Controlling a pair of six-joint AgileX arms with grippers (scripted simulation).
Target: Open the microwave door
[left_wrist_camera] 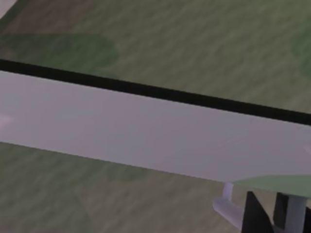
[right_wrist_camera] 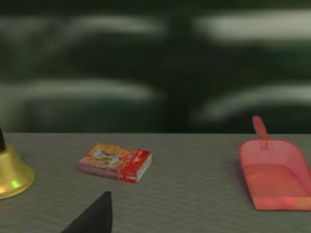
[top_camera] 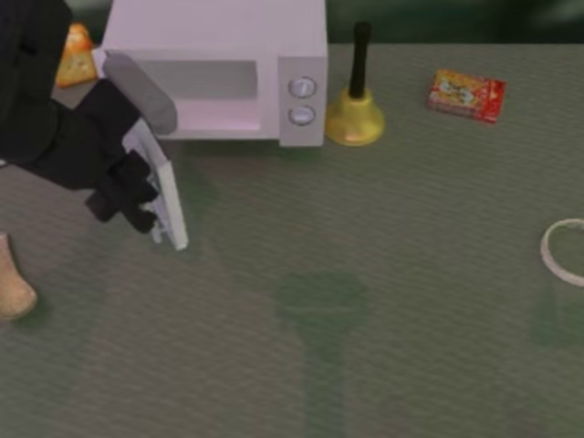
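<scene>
- At the bench's far left: microwave (top_camera: 219, 68), door (top_camera: 169, 196) swung wide open toward the front.
- Left claw (top_camera: 146, 208) clamped on the door's handle (top_camera: 157, 224).
- Right arm unseen from above.

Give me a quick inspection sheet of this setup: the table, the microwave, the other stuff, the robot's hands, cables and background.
Surface: green table, with faint darker patches.
Job's things: white microwave at the table's far left; microwave door swung wide open, cavity showing.
Clutter: gold bell right of the microwave; red box farther right; white ring at the right edge; orange item beside the microwave's left; tan object at the left edge; pink dustpan in the right wrist view.
Grippers: left hand at the door's handle edge, seemingly gripping it; right hand barely seen, only a dark tip.
Cables: nothing seen.
Surroundings: dark, blurred backdrop.
</scene>
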